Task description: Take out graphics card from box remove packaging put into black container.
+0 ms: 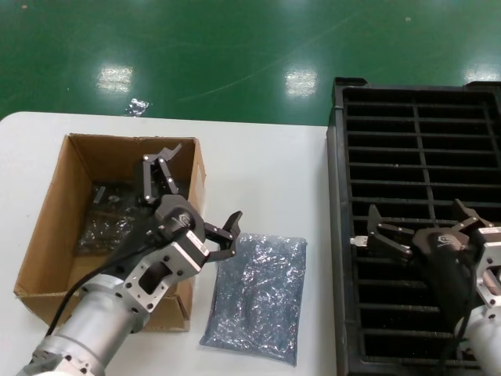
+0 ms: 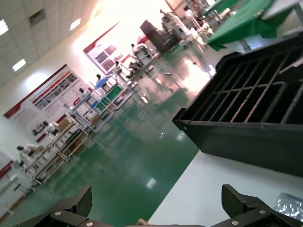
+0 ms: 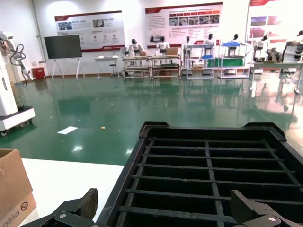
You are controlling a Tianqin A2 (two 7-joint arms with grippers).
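Two grippers: both in the head view, each with fingers spread and nothing between them.
Left gripper (image 1: 200,192): raised over the box's right wall, tilted, fingers wide apart, one reaching above the box, the other toward the packaging.
Right gripper (image 1: 427,223): over the black container's middle rows, fingers wide apart.
Box (image 1: 47,211): brown cardboard on the white table (image 1: 266,172), left side, open top; dark crinkly wrapped items lie on its floor (contents too dim to identify).
Packaging (image 1: 258,298): shiny grey-blue bag lying flat on the table, just right of the box, between box and container.
Graphics card: cannot tell where it is; no bare board shows.
Black container (image 1: 415,157): slotted crate at the table's right; visible slots look bare but for a small silvery piece by the right gripper's left finger.
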